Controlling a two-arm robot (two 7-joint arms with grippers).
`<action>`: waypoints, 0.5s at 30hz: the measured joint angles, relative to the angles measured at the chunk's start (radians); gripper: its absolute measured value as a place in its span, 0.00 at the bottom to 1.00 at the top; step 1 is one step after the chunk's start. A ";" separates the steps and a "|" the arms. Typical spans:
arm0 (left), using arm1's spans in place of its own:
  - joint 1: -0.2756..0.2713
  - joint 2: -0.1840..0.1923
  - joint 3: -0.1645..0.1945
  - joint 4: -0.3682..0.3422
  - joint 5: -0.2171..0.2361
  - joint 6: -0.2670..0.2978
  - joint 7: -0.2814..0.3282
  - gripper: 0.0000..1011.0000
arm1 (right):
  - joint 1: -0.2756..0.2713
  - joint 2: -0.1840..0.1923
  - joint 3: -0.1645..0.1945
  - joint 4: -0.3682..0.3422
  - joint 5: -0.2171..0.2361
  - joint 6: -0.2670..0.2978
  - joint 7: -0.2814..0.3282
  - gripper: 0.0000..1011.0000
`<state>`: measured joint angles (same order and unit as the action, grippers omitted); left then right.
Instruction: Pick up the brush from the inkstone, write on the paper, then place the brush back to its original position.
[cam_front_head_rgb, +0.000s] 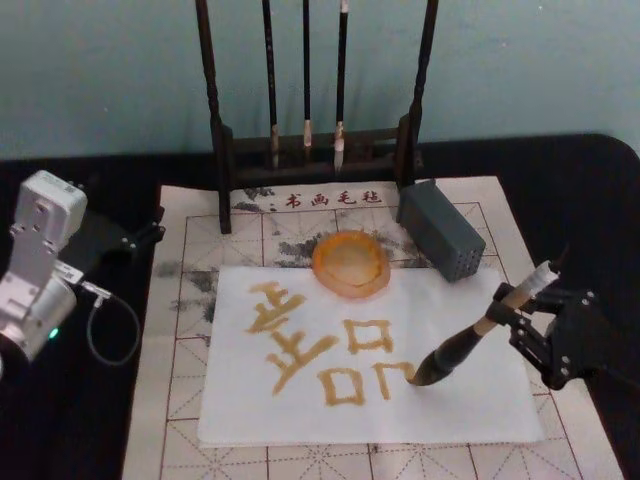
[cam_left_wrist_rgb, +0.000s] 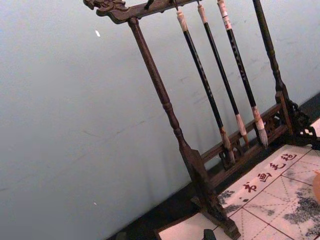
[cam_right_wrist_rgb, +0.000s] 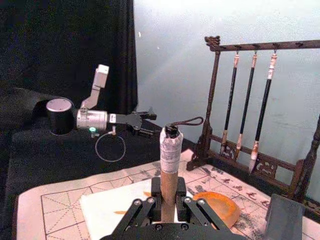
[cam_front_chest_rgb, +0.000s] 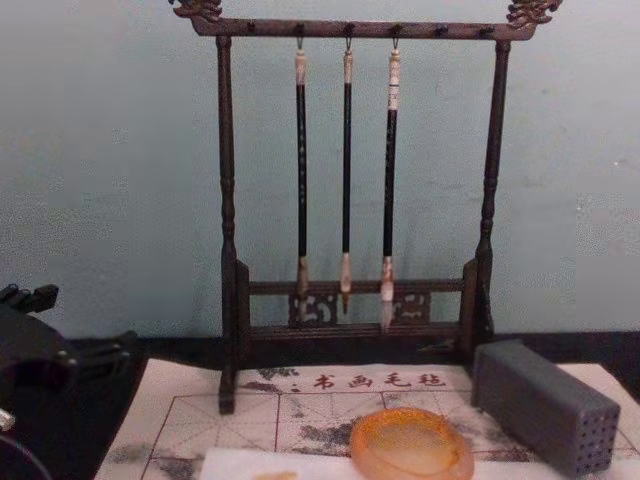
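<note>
My right gripper (cam_front_head_rgb: 512, 318) is shut on the tan handle of the brush (cam_front_head_rgb: 455, 350), which is tilted with its white cap up and to the right. The dark bristle tip rests on the white paper (cam_front_head_rgb: 450, 405), just right of the golden-brown characters (cam_front_head_rgb: 330, 345) written there. In the right wrist view the brush (cam_right_wrist_rgb: 170, 150) stands up between the fingers (cam_right_wrist_rgb: 145, 207). The orange inkstone (cam_front_head_rgb: 350, 265) lies with golden-brown ink in it at the paper's far edge, also seen in the chest view (cam_front_chest_rgb: 411, 444). My left gripper (cam_front_head_rgb: 150, 235) is parked at the table's left, open, with nothing in it.
A dark wooden rack (cam_front_head_rgb: 220, 150) with three thin hanging brushes (cam_front_head_rgb: 306, 90) stands at the back. A grey block with small holes (cam_front_head_rgb: 442, 232) sits right of the inkstone. A gridded felt mat (cam_front_head_rgb: 180, 400) lies under the paper on the black tablecloth.
</note>
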<state>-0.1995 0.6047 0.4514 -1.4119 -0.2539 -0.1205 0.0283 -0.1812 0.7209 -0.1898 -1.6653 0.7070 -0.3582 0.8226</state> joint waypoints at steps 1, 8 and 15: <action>0.000 0.000 0.000 0.000 0.000 0.000 0.000 0.99 | -0.006 0.003 0.003 -0.005 0.002 -0.002 0.002 0.18; 0.000 0.000 0.000 0.000 0.000 0.000 0.000 0.99 | -0.028 0.017 0.013 -0.025 0.007 -0.009 0.013 0.18; 0.000 0.000 0.000 0.000 0.000 0.000 0.000 0.99 | -0.045 0.029 0.023 -0.039 0.011 -0.017 0.024 0.18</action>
<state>-0.1995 0.6047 0.4514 -1.4119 -0.2539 -0.1205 0.0283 -0.2261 0.7494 -0.1666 -1.7043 0.7177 -0.3752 0.8464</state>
